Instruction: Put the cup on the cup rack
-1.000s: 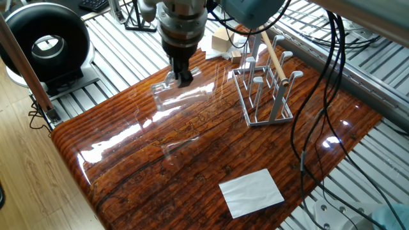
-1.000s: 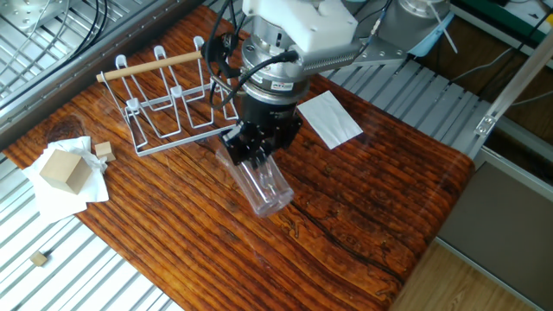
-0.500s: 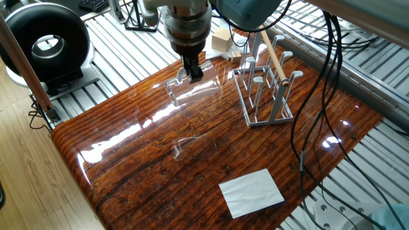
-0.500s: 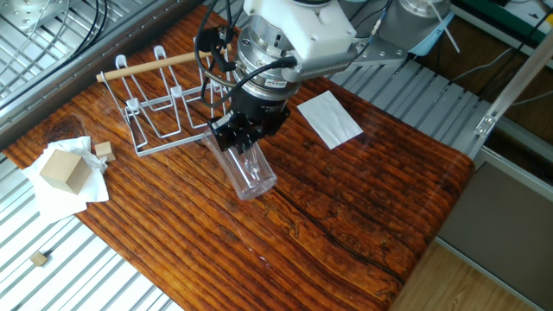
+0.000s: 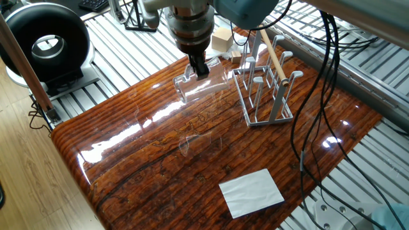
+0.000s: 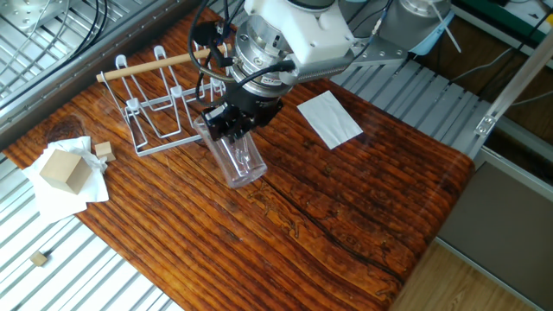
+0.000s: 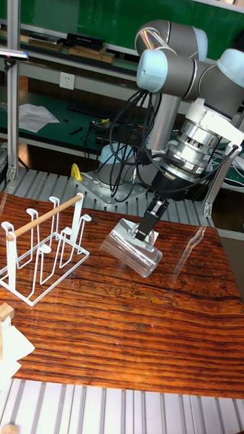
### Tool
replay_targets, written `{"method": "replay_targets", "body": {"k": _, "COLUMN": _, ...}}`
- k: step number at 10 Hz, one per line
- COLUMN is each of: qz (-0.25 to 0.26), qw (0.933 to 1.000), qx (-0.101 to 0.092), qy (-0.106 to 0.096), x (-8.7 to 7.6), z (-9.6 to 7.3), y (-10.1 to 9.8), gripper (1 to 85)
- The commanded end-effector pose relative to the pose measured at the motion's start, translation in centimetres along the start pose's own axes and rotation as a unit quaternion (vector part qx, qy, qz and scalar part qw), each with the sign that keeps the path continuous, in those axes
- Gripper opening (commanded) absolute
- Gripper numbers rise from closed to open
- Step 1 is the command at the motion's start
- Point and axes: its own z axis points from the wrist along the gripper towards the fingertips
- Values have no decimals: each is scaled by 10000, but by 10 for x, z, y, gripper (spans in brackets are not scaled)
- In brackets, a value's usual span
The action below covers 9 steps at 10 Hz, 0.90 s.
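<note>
Clear glass mug (image 7: 131,251), cylindrical with a handle, is hanging tilted above the glossy striped wooden tabletop (image 5: 160,172), pinched at its handle by the black two-finger gripper (image 7: 149,221). Just beside it, the white wire cup rack (image 6: 164,108) with upright pegs and a pale wooden rod handle is standing. A white paper sheet (image 5: 251,191) is lying well apart; a light wooden block (image 6: 62,169) is resting on crumpled white paper.

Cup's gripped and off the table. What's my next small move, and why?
Probably carry on toward the cup rack while tipping the cup mouth-down. The tool holds it by the handle, lifted and tilted nearly sideways, short of the pegs; it must be inverted above one before lowering.
</note>
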Motion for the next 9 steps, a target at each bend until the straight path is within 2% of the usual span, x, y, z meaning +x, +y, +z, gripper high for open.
{"method": "replay_targets", "body": {"k": 1, "qz": 64, "qw": 10000, "qx": 9, "qy": 34, "x": 3, "z": -1, "y": -1, "gripper": 10}}
{"method": "replay_targets", "body": {"k": 9, "qz": 244, "qw": 9989, "qx": 296, "qy": 267, "x": 15, "z": -1, "y": -16, "gripper": 10}}
